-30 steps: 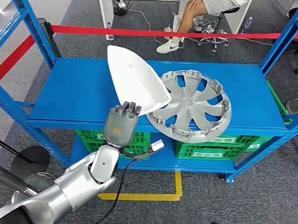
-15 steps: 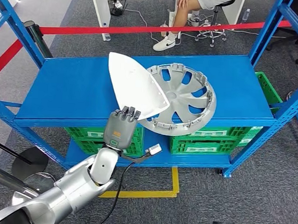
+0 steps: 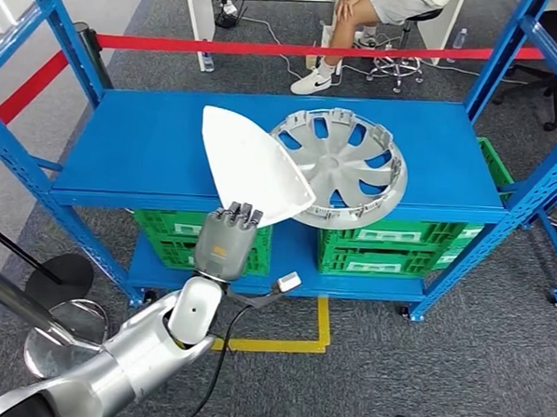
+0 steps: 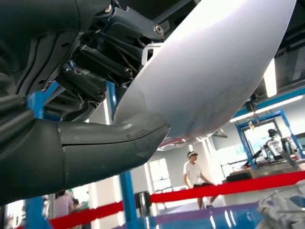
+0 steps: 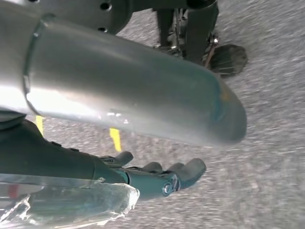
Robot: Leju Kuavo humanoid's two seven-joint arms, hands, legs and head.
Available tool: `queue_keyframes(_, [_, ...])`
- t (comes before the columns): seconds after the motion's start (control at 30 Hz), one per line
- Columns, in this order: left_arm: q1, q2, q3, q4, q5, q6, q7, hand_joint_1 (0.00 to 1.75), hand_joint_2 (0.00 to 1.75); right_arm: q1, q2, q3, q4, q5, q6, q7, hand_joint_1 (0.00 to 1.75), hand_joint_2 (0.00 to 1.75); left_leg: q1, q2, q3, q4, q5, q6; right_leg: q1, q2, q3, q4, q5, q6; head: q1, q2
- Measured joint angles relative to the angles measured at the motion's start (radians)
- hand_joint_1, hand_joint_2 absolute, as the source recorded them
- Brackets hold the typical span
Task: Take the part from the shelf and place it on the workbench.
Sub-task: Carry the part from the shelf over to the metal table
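Note:
The part is a white teardrop-shaped panel [image 3: 253,165]. My left hand [image 3: 224,241] grips its near edge and holds it tilted above the front of the blue shelf [image 3: 137,154]. Up close in the left wrist view, the white panel [image 4: 216,71] lies between the thick thumb [image 4: 107,143] and the darker fingers [image 4: 107,62]. A silver hubcap [image 3: 345,165] lies flat on the shelf, just right of the panel and partly behind it. My right hand [image 5: 154,174] hangs over grey carpet with its fingers stretched out and holds nothing.
Green crates [image 3: 372,251] stand on the lower shelf. Red barrier tape [image 3: 270,49] runs behind the shelf, and a seated person [image 3: 363,17] is beyond it. Yellow floor tape [image 3: 304,341] marks the carpet in front. A dark round stand base [image 3: 60,281] sits at the left.
The whole picture has shifted, so the camera has moved; the shelf now shows slightly higher and farther off. My left hand keeps the same hold on the white panel.

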Motion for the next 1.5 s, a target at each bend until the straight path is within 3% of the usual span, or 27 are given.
queue_keyframes(0.03, [0.005, 0.004, 0.004, -0.007, 0.0, -0.003, 0.0, 1.75, 1.75, 0.001, 0.0, -0.001, 0.0, 0.001, -0.001, 0.0, 0.0, 0.0, 0.002, 0.001, -0.015, 0.001, 0.012, -0.002, -0.002, 0.0, -0.006, 0.059, -0.039, 0.006, 0.002, 0.0])
queue_keyframes(0.07, [0.009, 0.007, 0.006, -0.013, 0.0, -0.005, 0.0, 1.75, 1.75, 0.001, 0.0, -0.003, 0.0, 0.002, -0.002, 0.0, 0.0, 0.0, 0.003, 0.002, -0.03, 0.002, 0.023, -0.005, -0.005, -0.001, -0.005, 0.105, -0.055, 0.012, 0.002, 0.0])
queue_keyframes(0.13, [0.021, 0.016, 0.009, -0.023, 0.0, -0.006, -0.001, 1.75, 1.75, 0.001, 0.0, -0.006, 0.0, 0.004, -0.003, -0.001, 0.0, 0.0, 0.008, 0.004, -0.061, 0.006, 0.044, -0.012, -0.01, -0.002, 0.034, 0.118, -0.021, 0.024, 0.002, 0.0])
queue_keyframes(0.2, [0.035, 0.023, 0.015, -0.035, 0.0, -0.005, -0.004, 1.75, 1.75, -0.001, 0.0, -0.007, 0.0, 0.006, -0.003, -0.001, 0.0, 0.0, 0.013, 0.004, -0.093, 0.018, 0.061, -0.023, -0.017, -0.003, 0.13, 0.012, 0.012, 0.04, 0.003, 0.0])
queue_keyframes(0.27, [0.046, 0.031, 0.032, -0.047, 0.0, -0.002, -0.012, 1.75, 1.75, -0.005, 0.001, -0.008, -0.001, 0.012, -0.004, -0.003, 0.0, 0.0, 0.013, 0.004, -0.116, 0.036, 0.074, -0.035, -0.017, -0.001, 0.214, -0.106, -0.01, 0.035, 0.004, 0.0])
queue_keyframes(0.3, [0.053, 0.036, 0.042, -0.053, 0.0, 0.001, -0.017, 1.75, 1.75, -0.006, 0.002, -0.008, -0.001, 0.015, -0.006, -0.004, 0.0, 0.0, 0.013, 0.004, -0.121, 0.042, 0.081, -0.04, -0.014, 0.001, 0.231, -0.133, -0.025, 0.026, 0.003, 0.0])
queue_keyframes(0.37, [0.068, 0.05, 0.064, -0.063, 0.0, 0.006, -0.031, 1.75, 1.75, -0.004, 0.004, -0.01, 0.0, 0.023, -0.01, -0.005, 0.0, 0.0, 0.015, 0.004, -0.126, 0.045, 0.093, -0.049, -0.011, 0.0, 0.222, -0.139, -0.019, 0.002, 0.002, 0.0])
queue_keyframes(0.4, [0.076, 0.058, 0.074, -0.068, 0.0, 0.008, -0.036, 1.75, 1.75, -0.003, 0.005, -0.012, 0.0, 0.026, -0.012, -0.005, 0.0, 0.0, 0.017, 0.003, -0.132, 0.052, 0.083, -0.055, -0.011, -0.001, 0.215, -0.138, -0.012, -0.009, 0.001, 0.0])
queue_keyframes(0.47, [0.091, 0.073, 0.095, -0.076, 0.0, 0.01, -0.045, 1.75, 1.75, -0.003, 0.007, -0.014, 0.0, 0.033, -0.015, -0.008, 0.0, 0.0, 0.022, 0.001, -0.155, 0.117, 0.008, -0.068, -0.012, -0.003, 0.195, -0.138, 0.009, -0.029, -0.004, 0.0])
queue_keyframes(0.53, [0.106, 0.084, 0.114, -0.087, 0.0, 0.011, -0.054, 1.75, 1.75, -0.004, 0.008, -0.015, 0.001, 0.039, -0.015, -0.013, 0.0, 0.0, 0.027, 0.0, -0.183, 0.244, -0.09, -0.078, -0.009, -0.003, 0.171, -0.137, 0.03, -0.037, -0.008, 0.0])
queue_keyframes(0.57, [0.114, 0.089, 0.122, -0.093, 0.0, 0.011, -0.059, 1.75, 1.75, -0.003, 0.008, -0.015, 0.001, 0.043, -0.015, -0.016, 0.0, 0.0, 0.029, 0.0, -0.189, 0.298, -0.115, -0.08, -0.008, -0.003, 0.159, -0.137, 0.04, -0.038, -0.008, 0.0])
queue_keyframes(0.6, [0.123, 0.094, 0.13, -0.099, 0.0, 0.011, -0.064, 1.75, 1.75, -0.003, 0.008, -0.015, 0.001, 0.046, -0.017, -0.018, 0.0, 0.0, 0.03, 0.0, -0.182, 0.326, -0.117, -0.079, -0.005, -0.003, 0.145, -0.136, 0.05, -0.039, -0.008, 0.0])
queue_keyframes(0.67, [0.138, 0.102, 0.15, -0.113, 0.0, 0.01, -0.075, 1.75, 1.75, -0.003, 0.009, -0.015, 0.001, 0.054, -0.022, -0.022, 0.0, 0.0, 0.029, -0.001, -0.118, 0.277, -0.079, -0.067, 0.0, -0.002, 0.119, -0.136, 0.071, -0.039, -0.008, 0.0])
queue_keyframes(0.7, [0.143, 0.105, 0.161, -0.122, 0.0, 0.01, -0.082, 1.75, 1.75, -0.004, 0.01, -0.015, 0.001, 0.059, -0.025, -0.025, 0.0, 0.0, 0.026, -0.002, -0.064, 0.21, -0.064, -0.058, 0.002, -0.001, 0.108, -0.136, 0.081, -0.038, -0.008, 0.0])
queue_keyframes(0.77, [0.15, 0.111, 0.186, -0.14, 0.0, 0.012, -0.096, 1.75, 1.75, -0.004, 0.014, -0.015, 0.001, 0.072, -0.034, -0.03, 0.0, 0.0, 0.019, -0.004, 0.034, 0.07, -0.065, -0.042, 0.005, -0.001, 0.094, -0.138, 0.1, -0.032, -0.007, 0.0])
queue_keyframes(0.8, [0.154, 0.114, 0.199, -0.149, 0.0, 0.014, -0.101, 1.75, 1.75, -0.004, 0.016, -0.014, 0.001, 0.078, -0.04, -0.032, 0.0, 0.0, 0.015, -0.004, 0.059, 0.03, -0.07, -0.038, 0.003, -0.001, 0.091, -0.141, 0.11, -0.028, -0.007, 0.0])
queue_keyframes(0.87, [0.164, 0.121, 0.223, -0.16, 0.0, 0.017, -0.108, 1.75, 1.75, -0.002, 0.021, -0.014, 0.001, 0.088, -0.048, -0.034, 0.0, 0.0, 0.009, -0.004, 0.064, 0.002, -0.058, -0.033, -0.001, -0.001, 0.088, -0.152, 0.13, -0.017, -0.009, 0.0])
queue_keyframes(0.93, [0.171, 0.126, 0.238, -0.168, 0.0, 0.018, -0.109, 1.75, 1.75, 0.001, 0.023, -0.014, 0.001, 0.091, -0.052, -0.034, 0.0, 0.0, 0.01, -0.001, 0.053, -0.016, -0.03, -0.021, -0.003, -0.001, 0.073, -0.137, 0.105, -0.009, -0.009, 0.0])
queue_keyframes(1.03, [0.18, 0.129, 0.251, -0.175, 0.0, 0.018, -0.109, 1.75, 1.75, 0.002, 0.024, -0.014, 0.001, 0.093, -0.055, -0.034, 0.0, 0.0, 0.013, 0.001, 0.016, -0.022, 0.007, -0.011, -0.003, 0.0, 0.021, 0.026, -0.031, -0.002, 0.0, 0.0])
queue_keyframes(1.07, [0.185, 0.13, 0.254, -0.176, 0.0, 0.018, -0.109, 1.75, 1.75, 0.002, 0.024, -0.014, 0.001, 0.094, -0.056, -0.034, 0.0, 0.0, 0.013, 0.001, 0.002, -0.021, 0.017, -0.011, -0.003, -0.001, 0.01, 0.088, -0.057, 0.001, 0.001, 0.0])
queue_keyframes(1.13, [0.191, 0.132, 0.256, -0.176, 0.0, 0.018, -0.11, 1.75, 1.75, 0.003, 0.024, -0.014, 0.001, 0.094, -0.056, -0.034, 0.0, 0.0, 0.013, 0.002, -0.028, -0.017, 0.038, -0.013, -0.004, -0.001, 0.029, 0.129, -0.044, 0.006, 0.002, 0.0])
queue_keyframes(1.17, [0.194, 0.133, 0.257, -0.176, 0.0, 0.018, -0.112, 1.75, 1.75, 0.003, 0.024, -0.014, 0.001, 0.095, -0.056, -0.034, 0.0, 0.0, 0.013, 0.002, -0.042, -0.015, 0.047, -0.015, -0.004, -0.001, 0.064, 0.096, -0.017, 0.006, 0.001, 0.0])
queue_keyframes(1.23, [0.199, 0.135, 0.264, -0.18, 0.0, 0.02, -0.12, 1.75, 1.75, 0.0, 0.024, -0.013, 0.001, 0.1, -0.06, -0.035, 0.0, 0.0, 0.012, 0.003, -0.067, -0.008, 0.063, -0.022, -0.003, -0.002, 0.171, -0.046, 0.013, 0.002, 0.001, 0.0])
queue_keyframes(1.3, [0.206, 0.137, 0.281, -0.186, 0.0, 0.023, -0.136, 1.75, 1.75, -0.003, 0.024, -0.012, 0.001, 0.109, -0.073, -0.034, 0.0, 0.0, 0.011, 0.005, -0.084, -0.001, 0.079, -0.03, 0.0, -0.002, 0.251, -0.167, 0.003, -0.004, 0.001, 0.0])
queue_keyframes(1.4, [0.22, 0.142, 0.311, -0.193, 0.0, 0.029, -0.151, 1.75, 1.75, 0.0, 0.025, -0.011, 0.001, 0.121, -0.108, -0.049, 0.0, 0.0, 0.013, 0.005, -0.095, 0.002, 0.092, -0.044, 0.001, -0.001, 0.256, -0.198, 0.01, -0.015, 0.001, 0.0])
queue_keyframes(1.43, [0.227, 0.146, 0.322, -0.195, 0.0, 0.031, -0.152, 1.75, 1.75, 0.0, 0.026, -0.012, 0.001, 0.12, -0.126, -0.059, 0.0, 0.0, 0.015, 0.003, -0.102, 0.016, 0.073, -0.052, 0.0, -0.002, 0.251, -0.2, 0.018, -0.023, 0.0, 0.0])
queue_keyframes(1.5, [0.242, 0.156, 0.344, -0.202, 0.0, 0.035, -0.15, 1.75, 1.75, -0.002, 0.029, -0.014, 0.001, 0.11, -0.155, -0.076, 0.0, 0.0, 0.022, -0.002, -0.129, 0.104, -0.012, -0.069, -0.003, -0.003, 0.238, -0.202, 0.034, -0.038, -0.002, 0.0])
